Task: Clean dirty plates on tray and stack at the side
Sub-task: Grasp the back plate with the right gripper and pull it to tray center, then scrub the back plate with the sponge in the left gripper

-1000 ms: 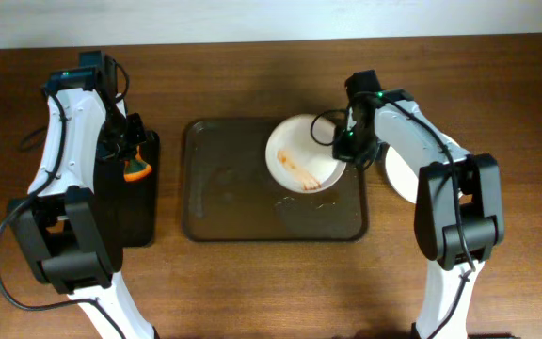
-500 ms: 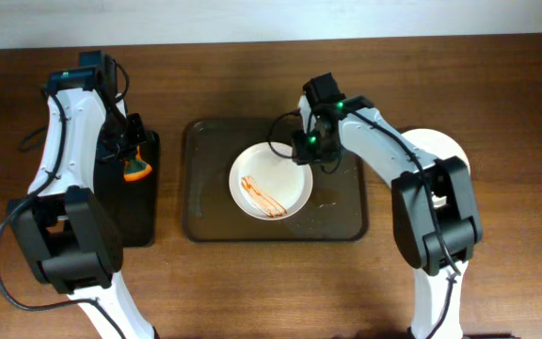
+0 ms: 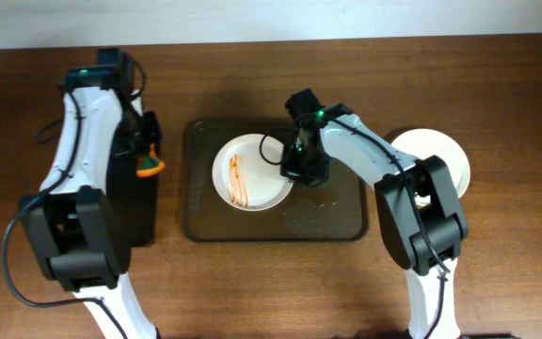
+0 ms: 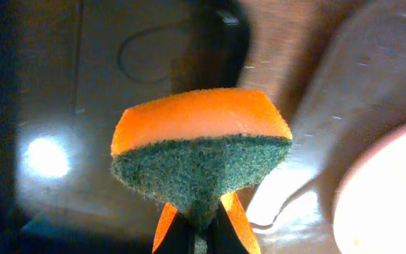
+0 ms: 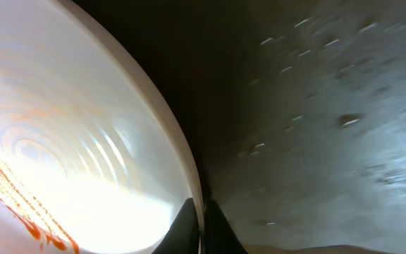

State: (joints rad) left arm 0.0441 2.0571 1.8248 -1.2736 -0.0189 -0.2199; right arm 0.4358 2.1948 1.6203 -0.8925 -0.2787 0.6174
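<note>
A white plate with orange-red sauce streaks sits over the left half of the brownish tray. My right gripper is shut on its right rim; in the right wrist view the fingers pinch the rim of the plate. A clean white plate lies on the table right of the tray. My left gripper is shut on an orange-and-green sponge over the black tray, just left of the brownish tray.
The black tray stands left of the brownish tray. Bare wooden table lies in front of both trays. Smears and droplets mark the brownish tray floor.
My right gripper has dragged the streaked plate from the tray's far right corner leftward to its left half. My left arm has shifted slightly right with the sponge.
</note>
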